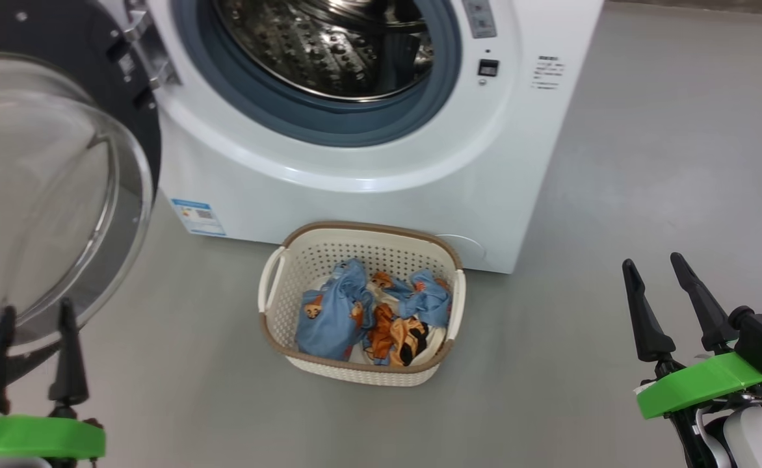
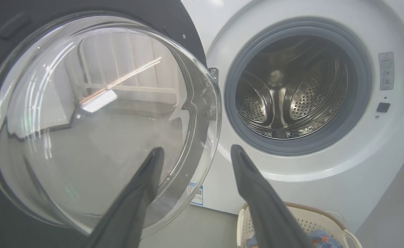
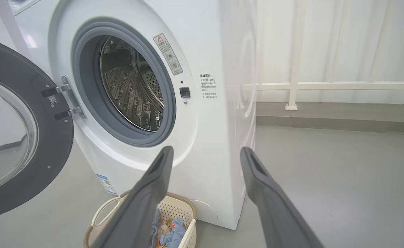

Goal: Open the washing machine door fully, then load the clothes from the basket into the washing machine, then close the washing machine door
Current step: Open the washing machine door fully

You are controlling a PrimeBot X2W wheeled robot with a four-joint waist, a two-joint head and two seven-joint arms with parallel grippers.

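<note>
One washing machine [image 1: 355,201], white, sits at 12 o'clock in the head view and stands on the grey floor [image 1: 615,195]. Its steel drum [image 1: 329,52] is exposed inside the grey-blue rubber ring [image 1: 329,127]. The door [image 1: 43,195] stands open on its hinge at 9 o'clock from the drum mouth, black rim outward and the clear domed bowl bulging toward the camera. The basket [image 1: 361,227], cream with a brown rim, is on the floor at 6 o'clock from the drum mouth, its far rim just beside the machine's front panel. The clothes [image 1: 368,312] lie inside the basket: light blue pieces with orange prints, plus orange, black and cream fabric, bunched toward the near wall. The right fingers [image 1: 641,318] are at 4 o'clock in the head view, spread apart and released, gripping nothing, well apart from the basket. The left fingers [image 1: 67,351] are at 8 o'clock, likewise spread and released, in front of the door's lower glass; whether they touch it I cannot tell. A blue label [image 1: 197,216] is at the machine's lower corner, 7 o'clock from the drum mouth.
</note>
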